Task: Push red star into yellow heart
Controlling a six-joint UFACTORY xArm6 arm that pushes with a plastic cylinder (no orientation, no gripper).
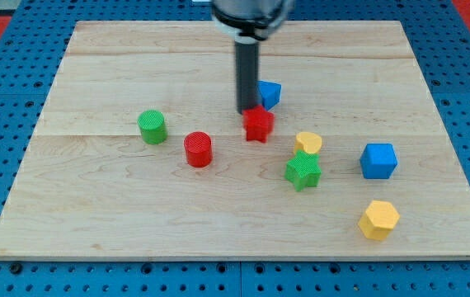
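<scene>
No pincer on rig, just my tip (pixel 247 111), touching red star (pixel 258 124) at its upper-left. Yellow heart (pixel 307 143) lies lower-right of star, near, w/ gap. Push dir: lower-right.

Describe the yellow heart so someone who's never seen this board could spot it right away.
On the wooden board, look just right of centre, where my tip rests at the red star. The yellow heart lies to the star's lower right, touching the green star below it. The only other yellow block, a hexagon, sits alone near the bottom-right corner.
</scene>
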